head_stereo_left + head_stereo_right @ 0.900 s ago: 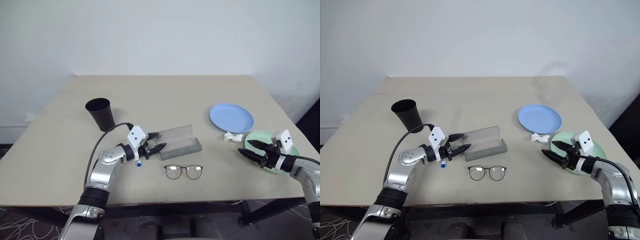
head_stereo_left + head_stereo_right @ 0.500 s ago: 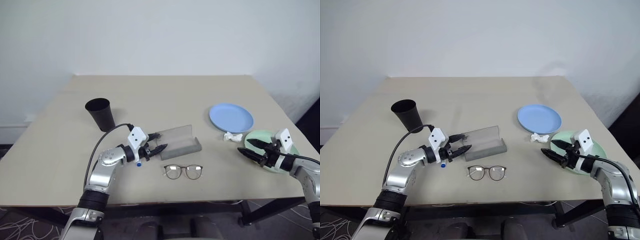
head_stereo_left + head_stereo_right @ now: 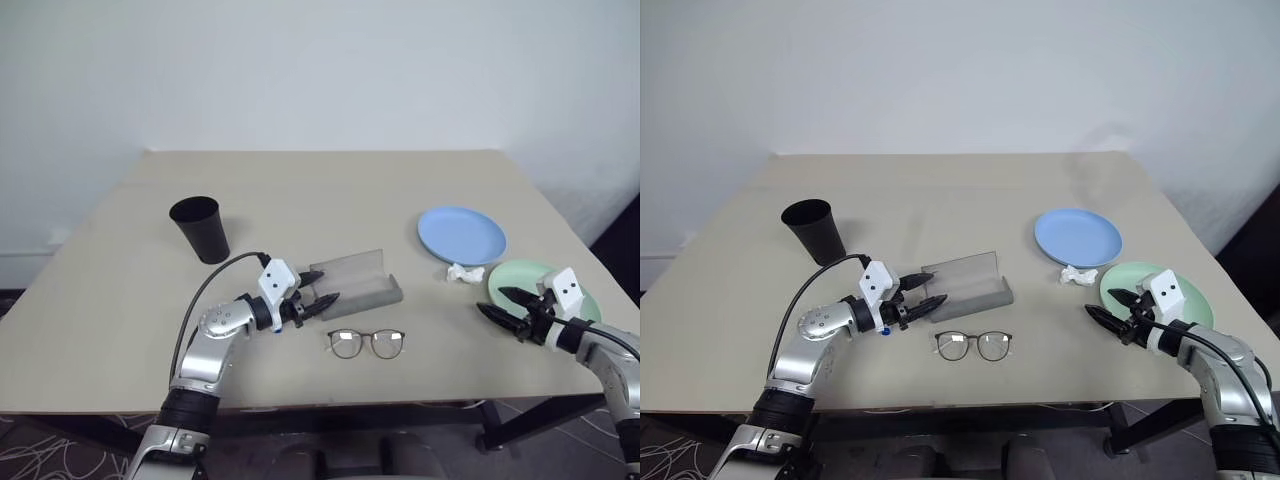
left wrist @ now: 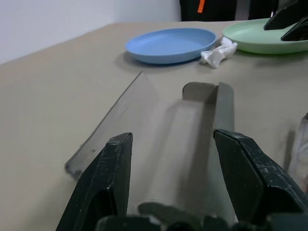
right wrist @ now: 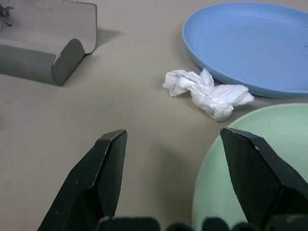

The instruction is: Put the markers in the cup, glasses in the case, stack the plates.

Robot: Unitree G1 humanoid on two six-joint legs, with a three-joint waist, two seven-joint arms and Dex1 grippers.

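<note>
Counted: two plates, light blue (image 3: 462, 235) and mint green (image 3: 543, 285); one black tapered cup (image 3: 200, 229); one wire-framed glasses (image 3: 367, 343); one grey case (image 3: 352, 282), lid open. Left gripper (image 3: 320, 288) and right gripper (image 3: 499, 305) are spread, empty.

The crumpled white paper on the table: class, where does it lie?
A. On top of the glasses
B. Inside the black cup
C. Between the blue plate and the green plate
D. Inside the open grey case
C. The crumpled white paper lies on the bare table between the blue plate and the green plate, close to both rims, well apart from the case.
</note>
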